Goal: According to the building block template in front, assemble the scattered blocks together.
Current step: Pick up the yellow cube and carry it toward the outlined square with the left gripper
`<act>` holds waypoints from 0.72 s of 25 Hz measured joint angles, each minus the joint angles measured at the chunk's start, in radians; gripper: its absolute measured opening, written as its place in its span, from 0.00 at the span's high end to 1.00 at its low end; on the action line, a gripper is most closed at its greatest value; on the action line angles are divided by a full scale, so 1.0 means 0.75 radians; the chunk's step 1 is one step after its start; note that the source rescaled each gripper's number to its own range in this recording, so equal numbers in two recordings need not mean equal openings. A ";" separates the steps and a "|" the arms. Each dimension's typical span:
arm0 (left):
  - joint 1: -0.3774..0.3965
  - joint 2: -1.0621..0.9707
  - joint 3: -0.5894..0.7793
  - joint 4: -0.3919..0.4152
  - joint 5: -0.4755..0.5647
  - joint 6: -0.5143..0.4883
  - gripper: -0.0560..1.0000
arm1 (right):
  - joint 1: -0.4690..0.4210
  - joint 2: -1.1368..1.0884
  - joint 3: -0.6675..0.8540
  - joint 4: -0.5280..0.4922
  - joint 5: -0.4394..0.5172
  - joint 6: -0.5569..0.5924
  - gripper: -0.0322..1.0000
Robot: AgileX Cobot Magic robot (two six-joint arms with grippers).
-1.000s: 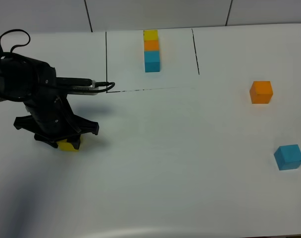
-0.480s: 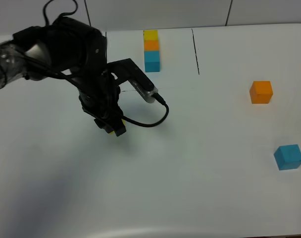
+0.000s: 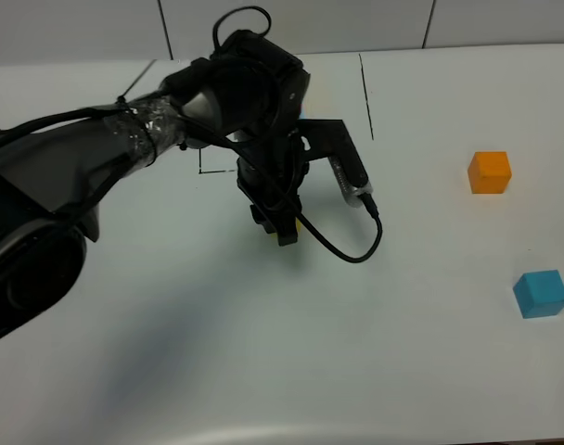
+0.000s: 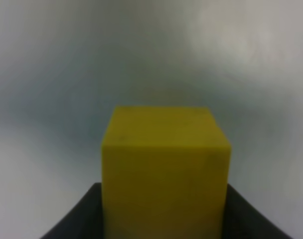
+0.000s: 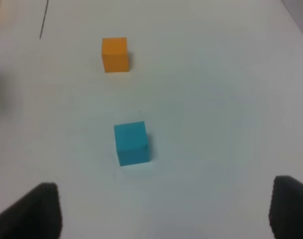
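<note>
The left gripper point(image 3: 279, 224) is clenched on the yellow block point(image 4: 165, 169): the left wrist view shows the cube seated squarely between the two dark fingers point(image 4: 74, 219), one on each side face, with its top face level. From above, that arm reaches across the white counter point(image 3: 263, 371) to about its middle, somewhat nearer the far edge than the near one, and its bulk hides nearly all of the cube, so whether the cube hangs clear of the surface or rests on it cannot be told. The building block template is not visible either; the arm covers the place by the far edge where the thin black outline point(image 3: 366, 97) runs, and only parts of that drawn frame show. The orange block point(image 3: 490, 172) sits near the right edge, toward the far side, and the blue block point(image 3: 541, 294) lies closer to the near right corner, the two well apart from each other and from the held cube. The right gripper point(image 5: 161, 206) is still short of that pair, with its fingers spread wide and nothing between them. By my reading, the task is in its first third: one of the scattered blocks is in hand but not yet set down, no two blocks are joined, and orange and blue both remain to be fetched and lined up in the template's order.
</note>
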 joint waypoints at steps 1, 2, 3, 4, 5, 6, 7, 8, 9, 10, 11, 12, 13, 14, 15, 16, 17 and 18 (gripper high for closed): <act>-0.005 0.019 -0.025 -0.006 -0.005 0.010 0.93 | 0.000 0.000 0.000 0.000 0.000 0.000 0.29; -0.008 0.033 -0.038 -0.009 -0.015 0.019 0.93 | 0.000 0.000 0.000 0.000 0.000 0.000 0.29; -0.008 0.042 -0.046 -0.012 -0.028 0.033 0.93 | 0.000 0.000 0.000 0.000 0.000 0.000 0.29; -0.009 0.046 -0.049 -0.012 -0.046 0.052 0.93 | 0.000 0.000 0.000 0.000 0.000 0.000 0.29; -0.009 0.049 -0.050 -0.015 -0.063 0.073 0.93 | 0.000 0.000 0.000 0.000 0.000 0.002 0.29; -0.009 0.052 -0.050 -0.022 -0.076 0.090 0.93 | 0.000 0.000 0.000 0.000 0.000 0.003 0.29; -0.009 0.052 -0.050 -0.032 -0.091 0.105 0.93 | 0.000 0.000 0.000 0.000 0.000 0.004 0.29; -0.009 0.054 -0.050 -0.046 -0.104 0.121 0.93 | 0.000 0.000 0.000 0.000 0.000 0.004 0.29; -0.010 0.054 -0.050 -0.050 -0.112 0.131 0.93 | 0.000 0.000 0.000 0.000 0.000 0.005 0.29; -0.010 0.054 -0.050 -0.053 -0.115 0.140 0.93 | 0.000 0.000 0.000 0.000 0.000 0.005 0.29; -0.010 0.055 -0.050 -0.053 -0.117 0.145 0.93 | 0.000 0.000 0.000 0.000 0.000 0.005 0.29; -0.010 0.061 -0.052 -0.053 -0.117 0.149 0.93 | 0.000 0.000 0.000 0.000 0.000 0.005 0.29; -0.010 0.069 -0.053 -0.053 -0.118 0.149 0.93 | 0.000 0.000 0.000 0.000 0.000 0.005 0.29; -0.010 0.080 -0.053 -0.054 -0.119 0.149 0.93 | 0.000 0.000 0.000 0.000 0.000 0.005 0.29; -0.010 0.090 -0.053 -0.055 -0.119 0.149 0.93 | 0.000 0.000 0.000 0.000 0.000 0.005 0.29; -0.010 0.096 -0.055 -0.055 -0.119 0.149 0.93 | 0.000 0.000 0.000 0.000 0.000 0.005 0.29; -0.010 0.100 -0.058 -0.055 -0.119 0.149 0.93 | 0.000 0.000 0.000 0.000 0.000 0.005 0.29; -0.010 0.103 -0.062 -0.055 -0.118 0.152 0.93 | 0.000 0.000 0.000 0.000 0.000 0.006 0.29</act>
